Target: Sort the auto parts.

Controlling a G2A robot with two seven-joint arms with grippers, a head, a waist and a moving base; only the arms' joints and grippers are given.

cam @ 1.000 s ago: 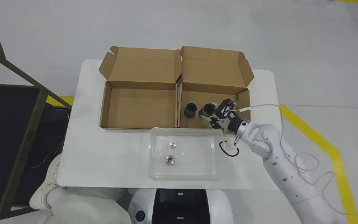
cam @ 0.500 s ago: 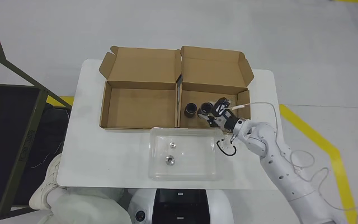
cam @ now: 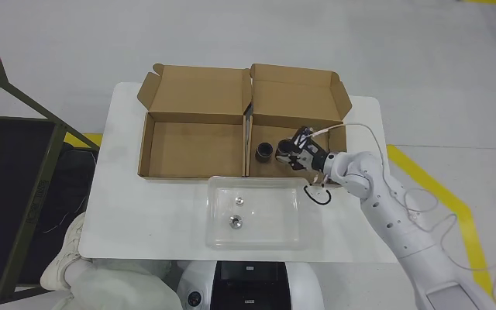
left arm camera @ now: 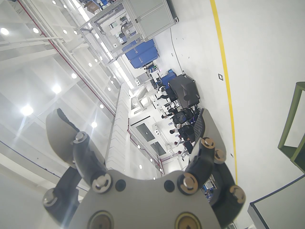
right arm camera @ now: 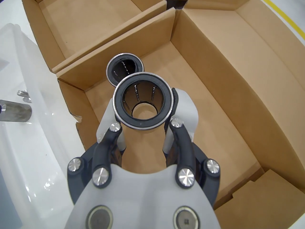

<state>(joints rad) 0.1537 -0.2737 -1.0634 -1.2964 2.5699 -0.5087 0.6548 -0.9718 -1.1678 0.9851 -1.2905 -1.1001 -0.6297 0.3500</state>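
The right gripper's (right arm camera: 145,114) jaws pinch a bearing (right arm camera: 143,100) by its sides, over the right box (right arm camera: 238,55) and just beside a second bearing (right arm camera: 124,65) that stands on end there. The left gripper's (left arm camera: 129,125) jaws are spread on nothing, aimed away from the table (cam: 124,194). The held bearing is well clear of the box floor. That is the main risk: let go from a height, a smooth round sleeve would likely bounce or tip and roll. The near box wall is low and torn at one corner, so an arm drawn back low could catch and drag the light cardboard. The neighbour is close enough that a sideways nudge might topple it. The table is flat, white and hard. Both boxes, the left box (cam: 194,147) too, are plain brown corrugated card with flaps standing up, soft-edged and easily shifted. The tray (cam: 211,213) in front of them is clear, glossy plastic with rounded corners. The bearings are short hollow cylinders, with bright metal rims, black end rings and rows of small balls along the bore. Two small metal parts (cam: 239,201) lie in the tray, apart from each other.
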